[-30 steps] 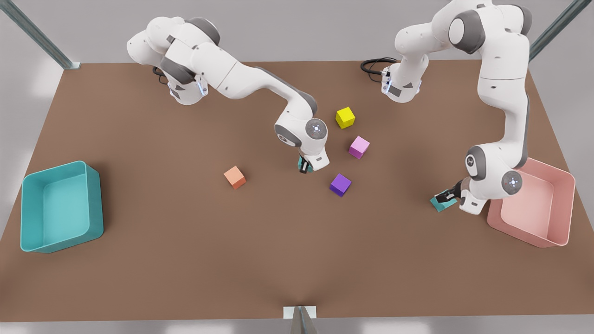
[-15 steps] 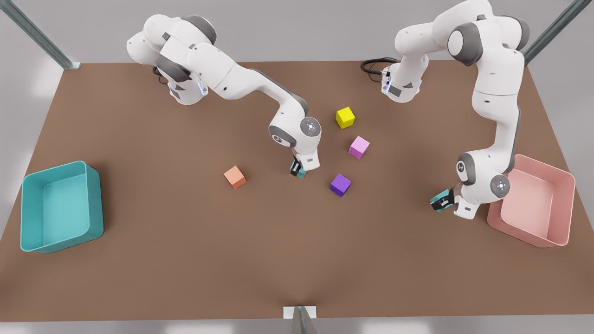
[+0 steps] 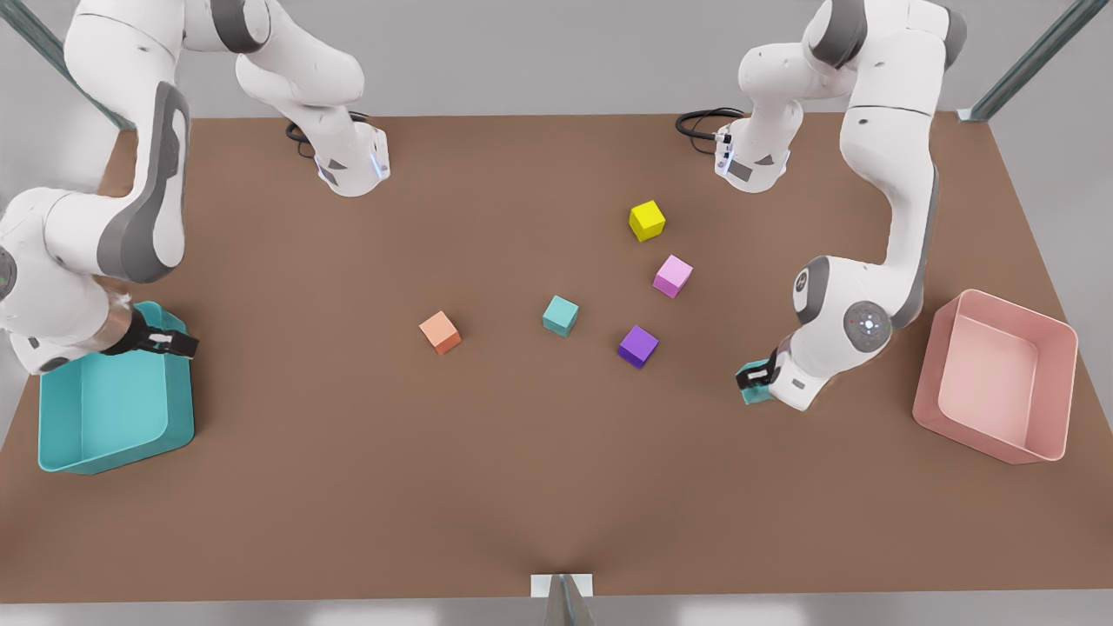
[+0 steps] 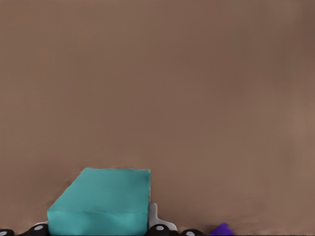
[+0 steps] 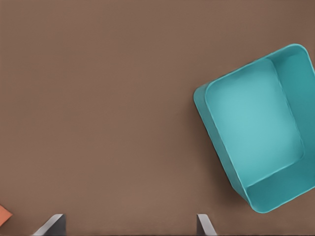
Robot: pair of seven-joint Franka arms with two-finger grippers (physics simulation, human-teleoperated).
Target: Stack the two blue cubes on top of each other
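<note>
Near the middle of the brown table (image 3: 348,487), one plain matte teal cube (image 3: 561,315) rests free, between the orange cube (image 3: 440,332) and the purple cube (image 3: 638,346), with no markings or writing on any face. Its twin, the second teal cube (image 3: 755,391), is clamped between the left gripper's (image 3: 753,377) fingers toward the front view's right, near the pink bin (image 3: 1000,376). The right gripper (image 3: 167,344) hangs over the teal bin's (image 3: 113,452) rim at the front view's left, fingers spread and holding nothing. A yellow cube (image 3: 647,220) and a pink cube (image 3: 672,276) lie beyond.
</note>
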